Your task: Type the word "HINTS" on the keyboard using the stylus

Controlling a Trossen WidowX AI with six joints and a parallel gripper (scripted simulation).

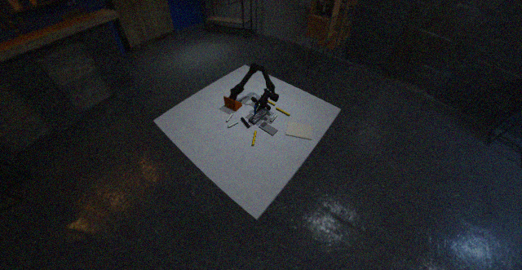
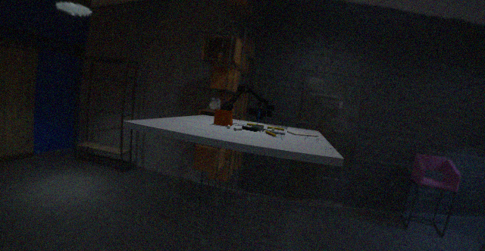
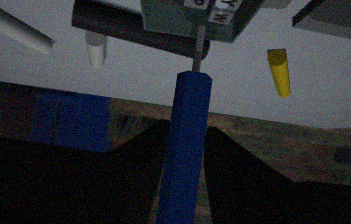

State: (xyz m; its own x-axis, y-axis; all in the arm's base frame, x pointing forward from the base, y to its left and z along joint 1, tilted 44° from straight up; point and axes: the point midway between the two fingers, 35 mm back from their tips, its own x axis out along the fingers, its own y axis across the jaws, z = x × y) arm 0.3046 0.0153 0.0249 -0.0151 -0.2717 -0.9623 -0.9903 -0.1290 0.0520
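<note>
The blue stylus [image 3: 188,105] [image 1: 255,108] is held between the fingers of my gripper [image 3: 187,131], its thin grey tip pointing away from the fingers. The dark grey-green keyboard [image 3: 163,15] [image 1: 258,117] lies on the white table, partly cut off at the top of the wrist view. A few light keys show near its end, with letters like P, Y and W. The stylus tip overlaps the keyboard's end edge beside these keys in the wrist view. Whether it touches a key cannot be told. Most keys are out of the wrist view. In the exterior view the gripper is very dark above the table.
A black cylinder [image 3: 111,20] [image 1: 245,122] lies close to the keyboard's end. White sticks [image 3: 16,27] [image 1: 232,125], a yellow stick [image 3: 281,75] [image 1: 254,138] and a grey slab [image 3: 336,17] [image 1: 268,129] lie around. An orange block [image 1: 232,103] [image 2: 223,117] stands by the arm's base; a beige pad [image 1: 299,130] lies right.
</note>
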